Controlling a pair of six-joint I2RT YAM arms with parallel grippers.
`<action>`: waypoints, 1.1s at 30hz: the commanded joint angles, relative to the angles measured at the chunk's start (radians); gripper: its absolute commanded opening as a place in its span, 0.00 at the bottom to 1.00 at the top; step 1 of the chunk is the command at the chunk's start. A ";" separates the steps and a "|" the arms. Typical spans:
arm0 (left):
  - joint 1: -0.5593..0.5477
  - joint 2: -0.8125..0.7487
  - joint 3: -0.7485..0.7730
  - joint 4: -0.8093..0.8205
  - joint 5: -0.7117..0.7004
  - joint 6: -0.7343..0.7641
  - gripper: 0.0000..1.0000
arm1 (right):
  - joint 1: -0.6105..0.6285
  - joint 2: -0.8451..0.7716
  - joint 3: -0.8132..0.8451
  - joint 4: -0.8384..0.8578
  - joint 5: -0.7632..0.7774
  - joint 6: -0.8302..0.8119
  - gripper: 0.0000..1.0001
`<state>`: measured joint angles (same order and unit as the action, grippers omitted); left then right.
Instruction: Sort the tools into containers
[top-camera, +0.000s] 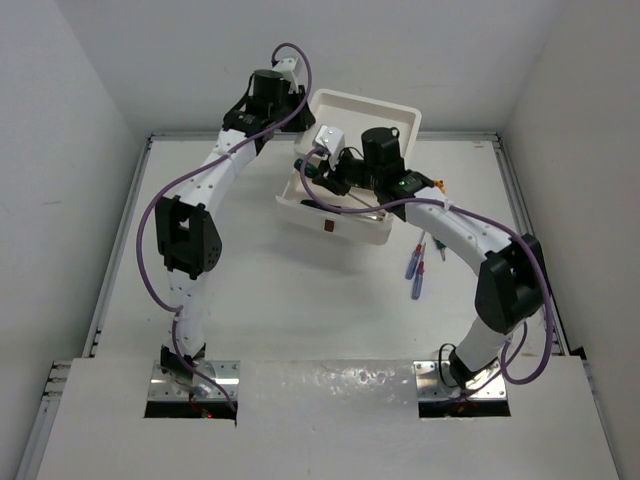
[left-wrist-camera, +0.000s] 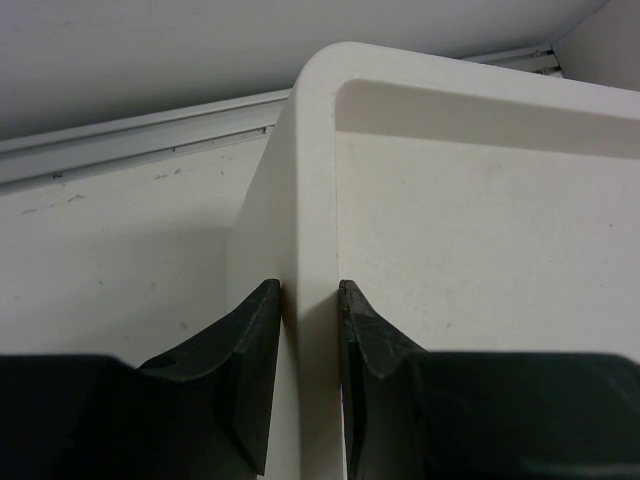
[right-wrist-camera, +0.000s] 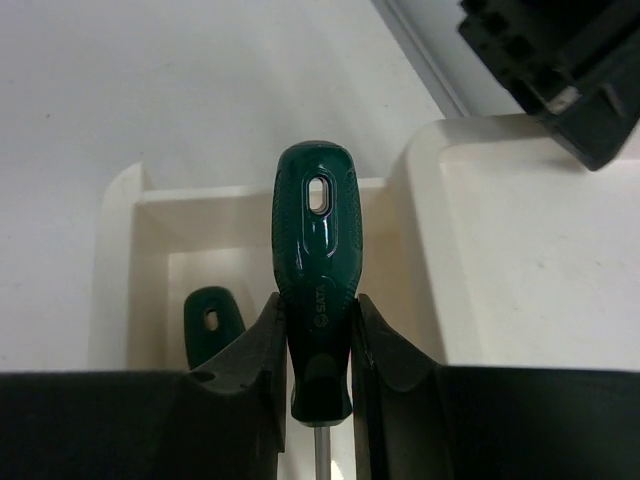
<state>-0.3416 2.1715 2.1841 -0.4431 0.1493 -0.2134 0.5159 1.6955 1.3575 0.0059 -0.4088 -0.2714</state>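
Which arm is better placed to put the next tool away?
Right. The right gripper holds a green screwdriver above the open box; the left gripper is clamped on the white lid's rim.

The right gripper (right-wrist-camera: 320, 305) is clamped on a green-handled screwdriver (right-wrist-camera: 315, 240), one finger on each side of the handle. The slotted handle end points away from the camera, and the metal shaft shows between the fingers at the bottom edge. Below is an open white box (right-wrist-camera: 150, 210). A second green handle (right-wrist-camera: 212, 325) lies inside near its left wall. The box's rimmed (right-wrist-camera: 540, 250), open lid shows on the right. A black arm part (right-wrist-camera: 560, 70) sits over the lid's far right corner.
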 joint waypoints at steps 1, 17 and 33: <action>-0.010 0.031 -0.033 -0.082 -0.020 0.005 0.08 | -0.001 -0.045 0.037 -0.107 -0.007 -0.055 0.00; -0.010 0.030 -0.033 -0.082 -0.027 0.009 0.08 | 0.003 -0.063 0.058 -0.195 0.053 -0.086 0.66; -0.011 0.025 -0.033 -0.078 -0.031 0.012 0.08 | 0.009 0.032 0.144 -0.205 -0.064 -0.005 0.63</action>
<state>-0.3454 2.1715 2.1841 -0.4404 0.1383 -0.2092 0.5182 1.6745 1.4437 -0.1722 -0.4221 -0.3061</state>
